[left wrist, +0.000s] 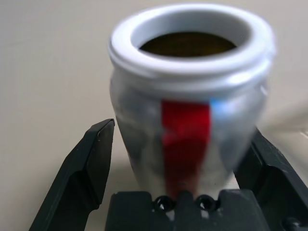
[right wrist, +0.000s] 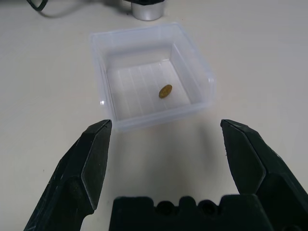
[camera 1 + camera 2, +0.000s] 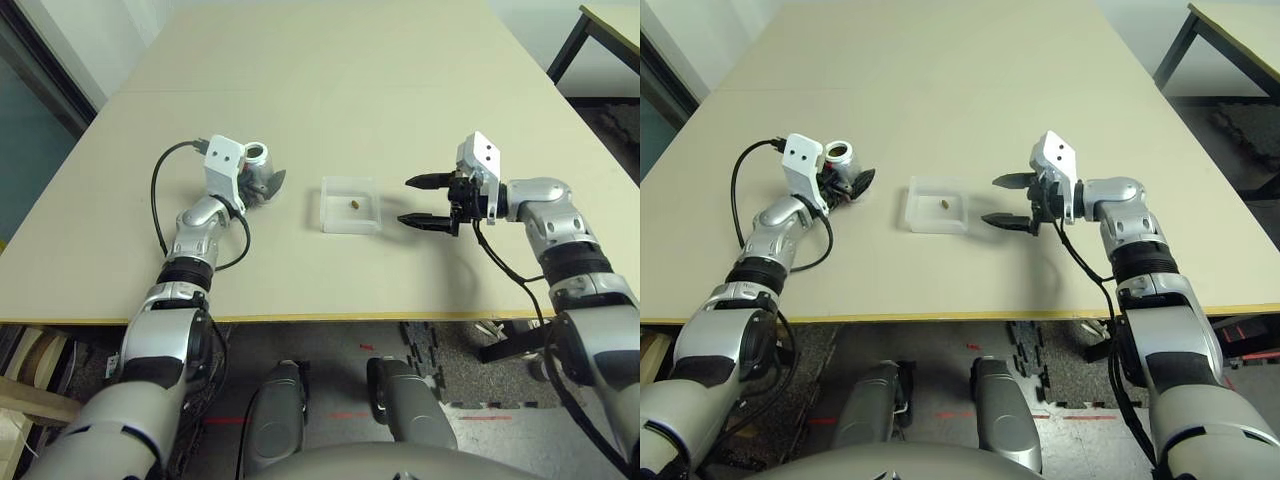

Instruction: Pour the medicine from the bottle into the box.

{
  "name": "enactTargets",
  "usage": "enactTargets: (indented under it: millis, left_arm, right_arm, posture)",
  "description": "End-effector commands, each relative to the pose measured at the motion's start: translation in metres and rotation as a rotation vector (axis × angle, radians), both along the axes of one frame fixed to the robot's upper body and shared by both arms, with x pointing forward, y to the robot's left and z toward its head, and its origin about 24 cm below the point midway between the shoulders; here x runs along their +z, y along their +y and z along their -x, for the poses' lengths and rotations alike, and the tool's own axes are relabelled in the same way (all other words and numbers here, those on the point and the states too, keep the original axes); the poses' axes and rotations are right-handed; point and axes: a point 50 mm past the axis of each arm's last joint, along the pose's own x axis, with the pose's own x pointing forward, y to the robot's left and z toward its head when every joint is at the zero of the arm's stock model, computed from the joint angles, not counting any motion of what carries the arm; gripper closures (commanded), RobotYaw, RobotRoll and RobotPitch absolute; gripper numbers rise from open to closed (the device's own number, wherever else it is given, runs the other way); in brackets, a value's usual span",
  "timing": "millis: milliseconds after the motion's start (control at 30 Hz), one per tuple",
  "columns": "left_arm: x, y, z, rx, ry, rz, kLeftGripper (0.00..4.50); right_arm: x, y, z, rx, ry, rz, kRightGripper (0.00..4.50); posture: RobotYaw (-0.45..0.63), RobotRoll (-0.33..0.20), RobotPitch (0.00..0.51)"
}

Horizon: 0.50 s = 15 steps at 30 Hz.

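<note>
Judging pour done: medicine (image 2: 165, 91) lies in box (image 3: 350, 205) | bottle (image 1: 187, 106) upright on worktop (image 3: 330, 80), between left hand (image 1: 175, 159) fingers, grip unclear | right hand (image 3: 423, 202) wide, empty

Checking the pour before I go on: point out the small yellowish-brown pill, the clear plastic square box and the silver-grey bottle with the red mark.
Pill (image 2: 165, 91), right wrist view, its middle.
Box (image 2: 144, 32), right wrist view, far rim.
Bottle (image 1: 185, 139), left wrist view, red label stripe.
</note>
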Motion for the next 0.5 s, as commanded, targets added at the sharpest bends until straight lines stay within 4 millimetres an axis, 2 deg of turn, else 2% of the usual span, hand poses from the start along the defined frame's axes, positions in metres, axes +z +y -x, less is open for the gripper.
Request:
enactTargets:
  millis: [33,167,367,500]
  left_arm:
    - [-0.001,0.004,0.008,-0.018,0.016,0.009,0.08]
    - [0.002,0.008,0.020,-0.030,0.026,0.018,0.08]
    - [0.003,0.017,0.048,-0.122,0.082,0.043,0.08]
    - [0.014,0.030,0.063,-0.166,0.097,0.089,0.08]
  right_arm:
    - [-0.001,0.001,-0.001,0.008,0.002,0.013,0.00]
    - [-0.001,0.001,-0.002,0.007,-0.001,0.012,0.00]
    - [0.002,0.001,-0.004,-0.026,0.007,-0.037,0.00]
    - [0.004,-0.003,-0.006,-0.069,0.023,-0.078,0.00]
  posture:
    - [0.03,0.000,0.130]
    - [0.04,0.000,0.129]
    - [0.04,0.000,0.130]
    - [0.04,0.000,0.131]
